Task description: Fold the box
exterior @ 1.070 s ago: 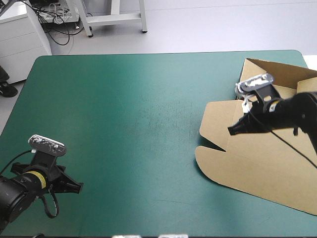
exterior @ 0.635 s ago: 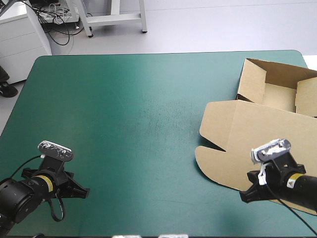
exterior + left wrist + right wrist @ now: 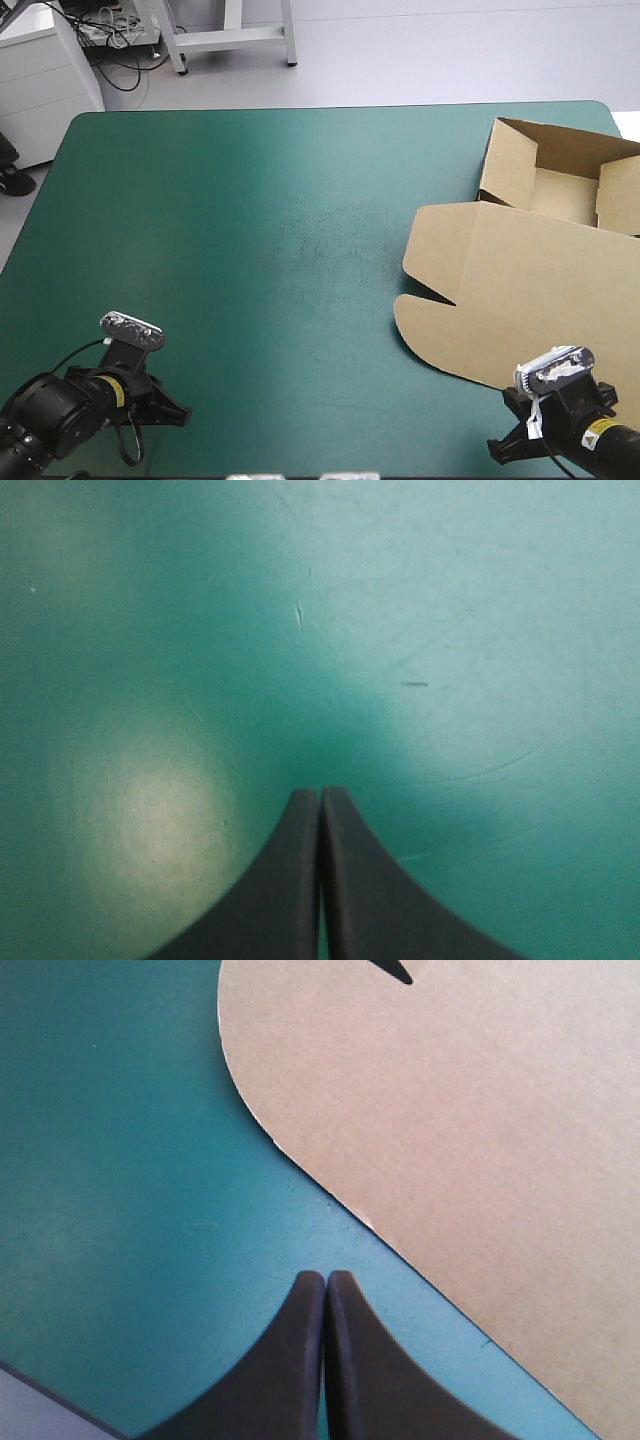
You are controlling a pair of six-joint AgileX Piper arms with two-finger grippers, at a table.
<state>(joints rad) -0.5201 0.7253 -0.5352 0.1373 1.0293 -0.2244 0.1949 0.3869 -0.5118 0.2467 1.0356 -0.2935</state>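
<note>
The brown box [image 3: 530, 290] lies at the table's right side as an open tray [image 3: 560, 170] with raised walls at the far right and its lid flat toward the front. My right gripper [image 3: 497, 452] is shut and empty near the front right corner, just off the lid's rounded front edge [image 3: 300, 1155]; in its wrist view the gripper [image 3: 325, 1278] points over bare teal-green cover beside the board. At the front left my left gripper [image 3: 183, 417] is shut too, and its wrist view shows the gripper [image 3: 320, 794] over cover only.
The teal-green cover [image 3: 270, 230] stretches bare across the middle and left of the table. The table's front edge runs close to both grippers, and a straight stretch of it shows at the lower left of my right wrist view.
My right arm has drawn back from the tray across the lid to the front right corner. The left gripper has slid a little right along the front edge. The box has not moved.
</note>
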